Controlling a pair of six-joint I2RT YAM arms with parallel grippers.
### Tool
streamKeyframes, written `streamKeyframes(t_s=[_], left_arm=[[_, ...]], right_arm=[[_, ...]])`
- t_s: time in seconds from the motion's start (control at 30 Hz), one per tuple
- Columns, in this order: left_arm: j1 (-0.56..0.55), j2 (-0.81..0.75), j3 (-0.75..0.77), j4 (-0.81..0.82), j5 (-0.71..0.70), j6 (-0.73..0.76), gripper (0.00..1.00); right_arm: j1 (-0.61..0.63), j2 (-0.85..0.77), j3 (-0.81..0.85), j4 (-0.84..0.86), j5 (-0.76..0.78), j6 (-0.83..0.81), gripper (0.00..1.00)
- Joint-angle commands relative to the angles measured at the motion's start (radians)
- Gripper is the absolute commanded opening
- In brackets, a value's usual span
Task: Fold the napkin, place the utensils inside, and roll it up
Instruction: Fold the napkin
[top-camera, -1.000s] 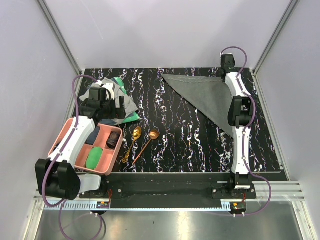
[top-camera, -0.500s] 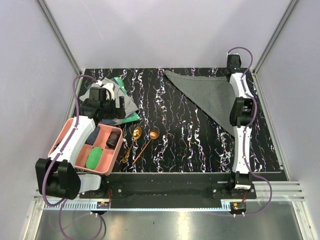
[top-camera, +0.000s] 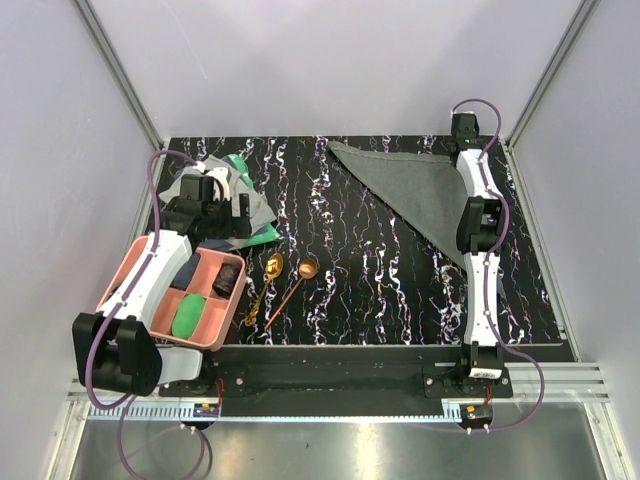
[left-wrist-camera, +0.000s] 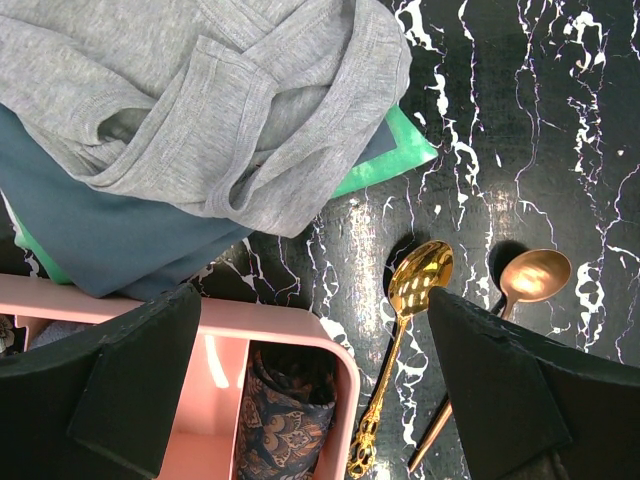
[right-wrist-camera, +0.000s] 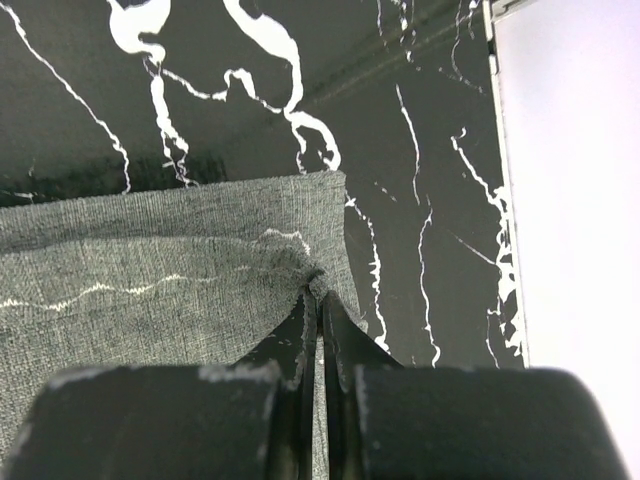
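Note:
The dark grey napkin (top-camera: 415, 190) lies folded into a triangle at the back right of the black marbled table. My right gripper (right-wrist-camera: 320, 292) is shut on the napkin (right-wrist-camera: 170, 270) near its far right corner, pinching a small pucker of cloth. In the top view that gripper (top-camera: 461, 145) sits at the table's back right. The gold spoon (left-wrist-camera: 405, 330) and the copper spoon (left-wrist-camera: 520, 290) lie side by side near the front. My left gripper (left-wrist-camera: 310, 390) hovers open above the tray's corner, just left of the gold spoon (top-camera: 266, 282) and the copper spoon (top-camera: 293, 286).
A pink compartment tray (top-camera: 140, 270) at the front left holds a patterned rolled cloth (left-wrist-camera: 290, 415) and a green item (top-camera: 187, 316). A light grey cloth (left-wrist-camera: 200, 100) lies over teal and green cloths behind it. Enclosure walls (right-wrist-camera: 570, 180) stand close to the right gripper.
The right arm has stretched farther back and right, drawing the napkin's corner toward the back right corner of the table. The left arm has not moved.

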Motion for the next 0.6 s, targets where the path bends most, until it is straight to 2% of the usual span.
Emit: streamKeyframes(t_s=[0.0, 0.43, 0.47, 0.57], left_arm=[[0.005, 0.011, 0.007, 0.022, -0.011, 0.016, 0.99], [0.005, 0.019, 0.008, 0.019, -0.013, 0.014, 0.99], [0.005, 0.02, 0.008, 0.018, -0.011, 0.014, 0.99], [0.005, 0.022, 0.01, 0.016, -0.013, 0.014, 0.99]], right_arm=[[0.0, 0.01, 0.076, 0.021, -0.005, -0.015, 0.0], [-0.003, 0.044, 0.111, 0.054, -0.008, -0.03, 0.01], [-0.003, 0.047, 0.111, 0.057, -0.011, -0.03, 0.03], [-0.003, 0.031, 0.111, 0.057, -0.023, -0.025, 0.3]])
